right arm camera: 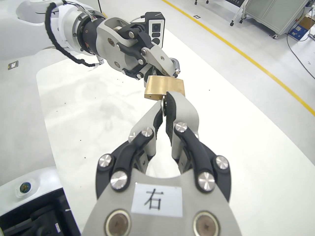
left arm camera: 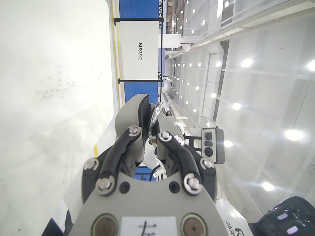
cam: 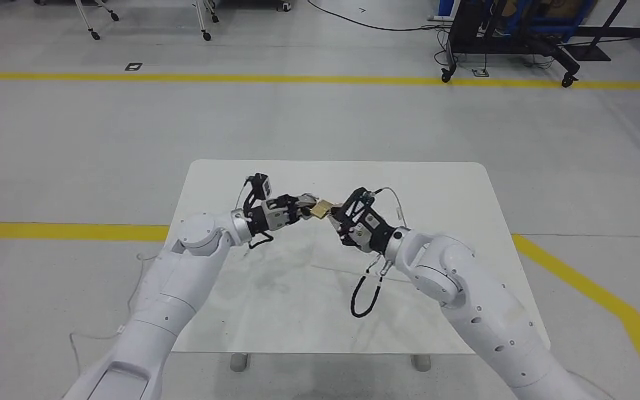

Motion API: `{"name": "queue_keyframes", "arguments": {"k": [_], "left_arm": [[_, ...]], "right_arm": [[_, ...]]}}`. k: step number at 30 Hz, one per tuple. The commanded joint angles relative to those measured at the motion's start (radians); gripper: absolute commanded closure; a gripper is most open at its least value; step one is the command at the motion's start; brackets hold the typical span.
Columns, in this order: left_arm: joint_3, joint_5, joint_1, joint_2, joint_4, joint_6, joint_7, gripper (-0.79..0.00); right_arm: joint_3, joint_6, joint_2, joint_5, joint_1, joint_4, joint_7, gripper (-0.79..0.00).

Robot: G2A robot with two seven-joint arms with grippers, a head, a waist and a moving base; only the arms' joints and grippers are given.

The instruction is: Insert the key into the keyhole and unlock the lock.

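The brass lock (right arm camera: 164, 88) is held up in the air above the white table (right arm camera: 233, 136), between the two arms. Its silver loop (right arm camera: 175, 65) is pinched tight by the left gripper (right arm camera: 167, 72), so the lock cannot spin when the key is turned. The key (right arm camera: 162, 105) is squeezed flat in the right gripper (right arm camera: 165, 99). Its tip is set against the bottom of the lock. How deep it is pushed in cannot be told. A twist is likely needed next.

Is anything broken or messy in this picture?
Nothing looks broken. The lock is held above the table by the left gripper, and the right gripper holds the key at its bottom. Only small dark specks dirty the table.
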Motion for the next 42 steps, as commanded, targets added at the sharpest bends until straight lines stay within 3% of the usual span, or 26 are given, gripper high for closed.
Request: {"name": "queue_keyframes", "arguments": {"k": [1,6,12,18,22,23,26,27,29,34,38,42], "left_arm": [[0.000,-0.003,0.000,0.000,0.003,0.014,0.004,0.000],[0.017,0.024,0.007,-0.003,-0.003,0.056,0.033,0.000],[0.125,0.262,-0.006,-0.011,-0.063,0.124,0.098,0.000],[0.252,0.416,-0.069,-0.040,-0.031,0.188,0.096,0.000],[0.320,0.437,-0.104,-0.072,0.041,0.150,0.111,0.000],[0.334,0.431,-0.110,-0.081,0.059,0.140,0.119,-0.049],[0.374,0.451,-0.139,-0.106,0.117,0.139,0.148,-0.339],[0.380,0.445,-0.146,-0.113,0.132,0.133,0.152,-0.388],[0.385,0.435,-0.161,-0.124,0.160,0.127,0.158,-0.785],[0.377,0.425,-0.185,-0.135,0.202,0.118,0.168,-0.785],[0.270,0.230,-0.160,-0.130,0.181,0.062,0.197,-0.785],[0.196,0.244,-0.141,-0.102,0.099,-0.015,0.204,-0.785]], "right_arm": [[0.012,-0.004,0.002,-0.007,-0.009,-0.011,-0.002,-0.785],[0.125,-0.019,0.020,0.016,-0.065,-0.064,-0.047,-0.785],[0.404,-0.062,0.054,0.087,-0.227,-0.169,-0.110,-0.785],[0.404,-0.062,0.054,0.087,-0.227,-0.169,-0.110,-0.785],[0.404,-0.062,0.054,0.087,-0.227,-0.169,-0.110,-0.785],[0.404,-0.062,0.054,0.087,-0.227,-0.169,-0.110,-0.785],[0.404,-0.062,0.054,0.087,-0.227,-0.169,-0.110,-0.785],[0.404,-0.062,0.054,0.087,-0.227,-0.169,-0.110,-0.785],[0.404,-0.062,0.054,0.087,-0.227,-0.169,-0.110,-0.785],[0.404,-0.062,0.054,0.087,-0.227,-0.169,-0.110,-0.785],[0.404,-0.062,0.054,0.087,-0.227,-0.169,-0.110,-0.785],[0.406,-0.043,0.053,0.083,-0.229,-0.151,-0.123,-0.785]]}}
